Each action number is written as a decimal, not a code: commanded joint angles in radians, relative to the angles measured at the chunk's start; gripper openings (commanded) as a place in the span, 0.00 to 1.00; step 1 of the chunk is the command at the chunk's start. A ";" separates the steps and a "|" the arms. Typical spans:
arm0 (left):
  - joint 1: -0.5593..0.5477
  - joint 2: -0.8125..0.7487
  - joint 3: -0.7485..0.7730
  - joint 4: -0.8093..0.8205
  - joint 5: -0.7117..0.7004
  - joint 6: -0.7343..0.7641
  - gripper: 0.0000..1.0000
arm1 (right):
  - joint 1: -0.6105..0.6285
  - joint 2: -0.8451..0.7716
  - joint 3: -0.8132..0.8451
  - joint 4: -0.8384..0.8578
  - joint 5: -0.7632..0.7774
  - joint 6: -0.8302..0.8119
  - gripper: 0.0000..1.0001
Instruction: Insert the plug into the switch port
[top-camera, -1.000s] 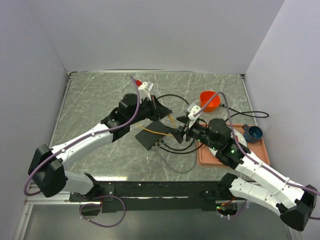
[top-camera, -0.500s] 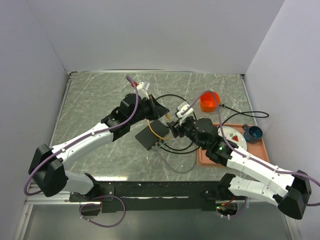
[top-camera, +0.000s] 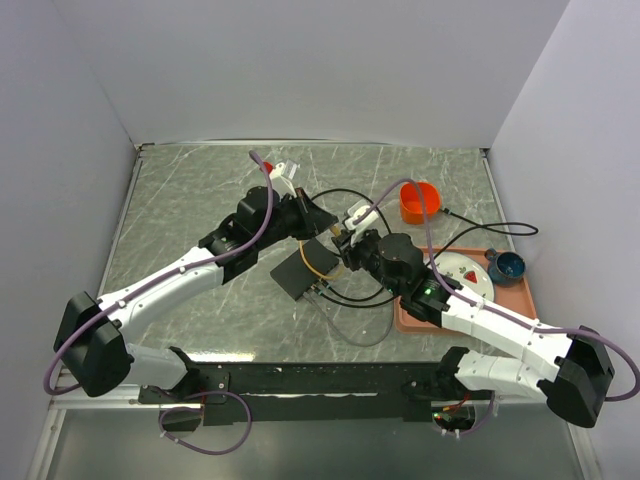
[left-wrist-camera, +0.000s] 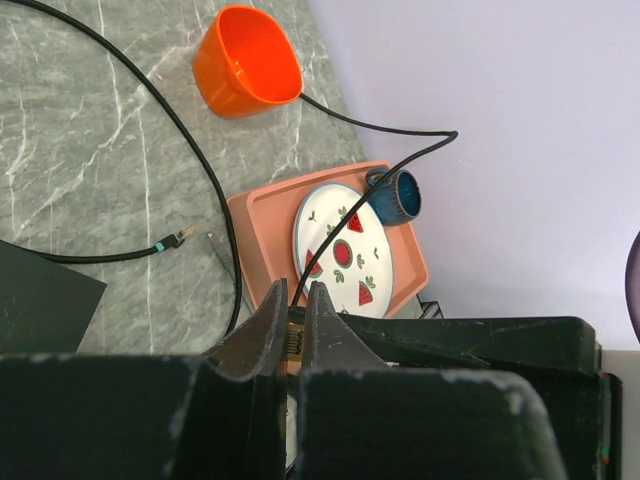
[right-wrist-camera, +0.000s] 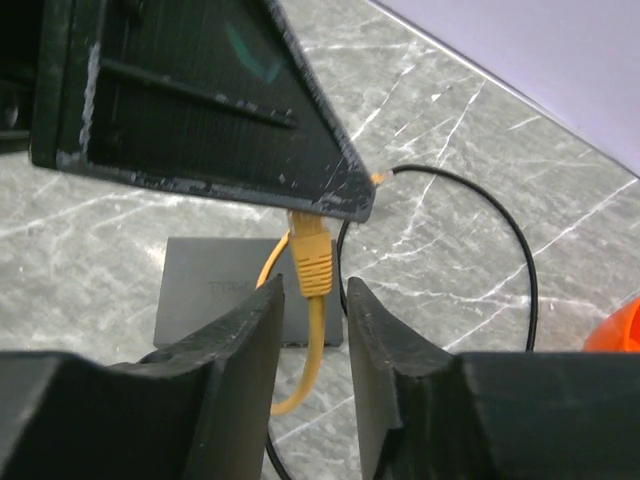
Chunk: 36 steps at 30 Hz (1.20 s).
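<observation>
Plug (right-wrist-camera: 312, 255) with ribbed yellow boot hangs near flat matte-black switch (right-wrist-camera: 210, 285).

Switch (top-camera: 300, 272) left of tray (top-camera: 515, 292); plate (top-camera: 475, 272) on tray.

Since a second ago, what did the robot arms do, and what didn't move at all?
The right gripper swung left, up to the left gripper. Its jaws narrowed on either side of the yellow plug, but they do not seem to pinch it yet. The left gripper stayed shut on that plug and barely shifted. The switch, orange cup and tray stayed put.
</observation>
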<state>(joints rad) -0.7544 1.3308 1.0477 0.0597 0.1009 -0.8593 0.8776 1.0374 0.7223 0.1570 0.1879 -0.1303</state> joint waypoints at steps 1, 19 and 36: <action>-0.005 -0.033 0.008 0.032 0.017 -0.010 0.01 | 0.003 0.003 0.036 0.107 0.038 0.034 0.37; -0.005 -0.051 0.035 -0.056 -0.087 0.078 0.89 | -0.037 0.021 0.077 0.072 0.152 -0.020 0.00; 0.135 -0.127 -0.051 -0.228 -0.260 0.203 0.97 | -0.086 -0.402 0.176 -0.069 0.485 -0.247 0.00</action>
<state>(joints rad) -0.6315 1.2068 1.0164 -0.1265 -0.1421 -0.6941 0.7883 0.4786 0.8402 0.2619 0.5491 -0.3382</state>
